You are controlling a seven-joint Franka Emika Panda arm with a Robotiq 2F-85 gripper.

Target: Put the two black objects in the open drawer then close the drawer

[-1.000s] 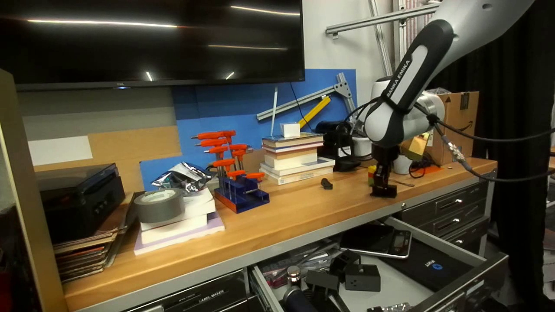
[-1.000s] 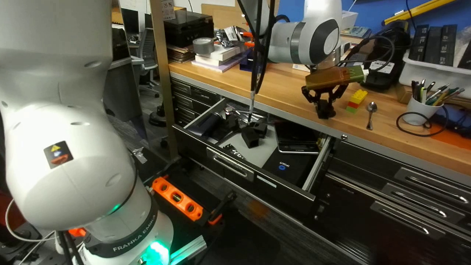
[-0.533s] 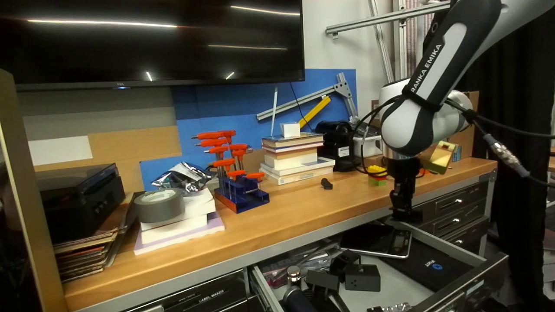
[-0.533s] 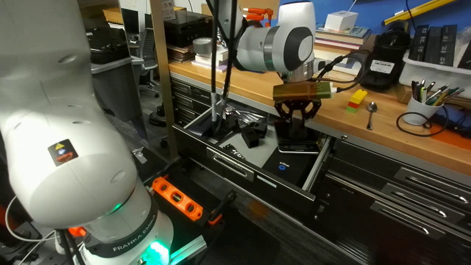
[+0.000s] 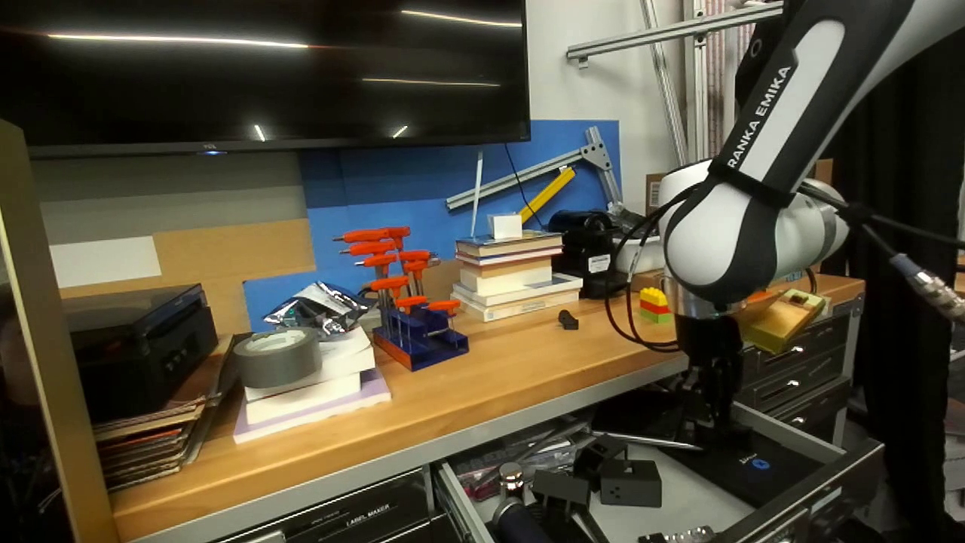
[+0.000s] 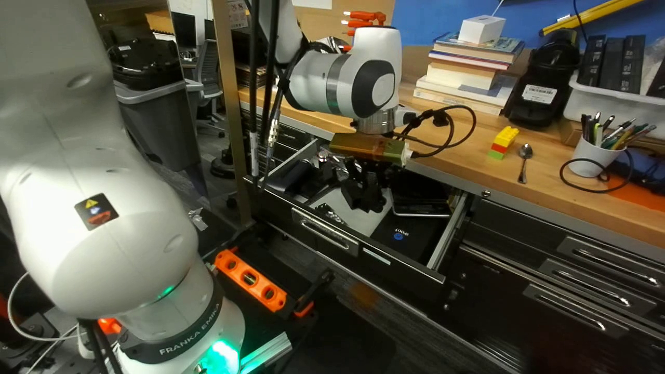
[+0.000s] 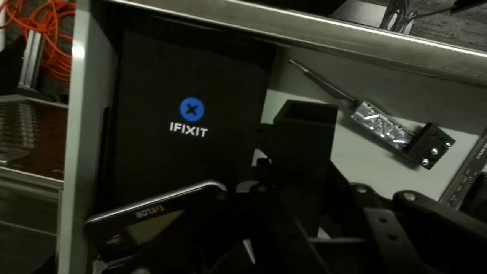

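End effector [image 5: 715,418] moved over drawer [image 6: 275,208], black block [image 7: 304,140] in grip.

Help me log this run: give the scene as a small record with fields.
Drawer: pulled open
Claw: over the drawer, holding a black block
In the drawer: flat IFIXIT item, TAYLOR device, other black blocks
On the worktop: small black object, toy bricks, spoon
Left to do, likely: release block, fetch small black object, close drawer
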